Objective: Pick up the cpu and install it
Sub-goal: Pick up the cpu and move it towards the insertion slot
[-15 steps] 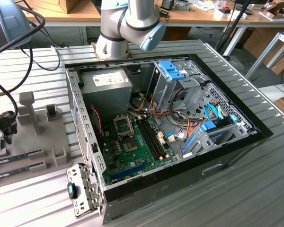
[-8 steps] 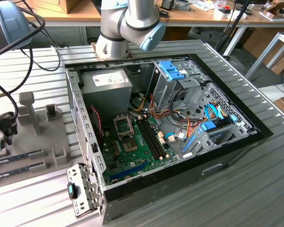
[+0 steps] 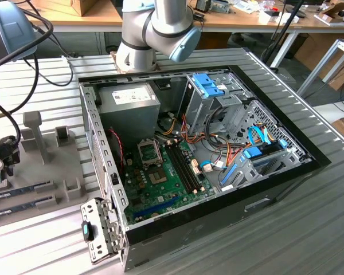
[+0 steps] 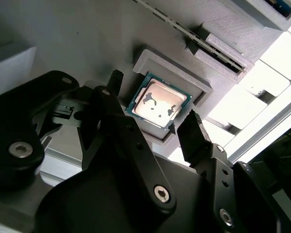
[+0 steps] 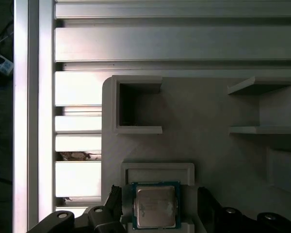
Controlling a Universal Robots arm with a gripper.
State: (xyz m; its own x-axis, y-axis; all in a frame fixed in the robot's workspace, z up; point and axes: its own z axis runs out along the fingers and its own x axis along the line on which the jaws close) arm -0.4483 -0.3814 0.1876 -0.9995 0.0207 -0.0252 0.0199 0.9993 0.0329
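At the exterior view's left edge of the surface (image 3: 40,252), on the grey moulded holder (image 3: 46,166), the cpu (image 4: 158,102) lies flat in a shallow square pocket. Its metal lid faces up and its green rim shows all round. The hand (image 4: 154,100) hangs directly over it with its fingers (image 4: 115,82) spread wide and nothing between them but the chip below. One finger stands beyond each of two opposite edges, so the cpu sits roughly centred in the gap and straight ahead along the hand's line of approach.

Being square, the chip has no long axis. What counts is alignment, and in the first wrist view its sides (image 5: 155,208) run about parallel to the inner faces of the fingers. Neither finger looks to be touching it — how high the tips stand above the pocket's raised wall (image 4: 174,68) I cannot tell.

The empty socket (image 3: 149,152) lies well apart, inside the open computer case (image 3: 218,217) toward the exterior view's right.
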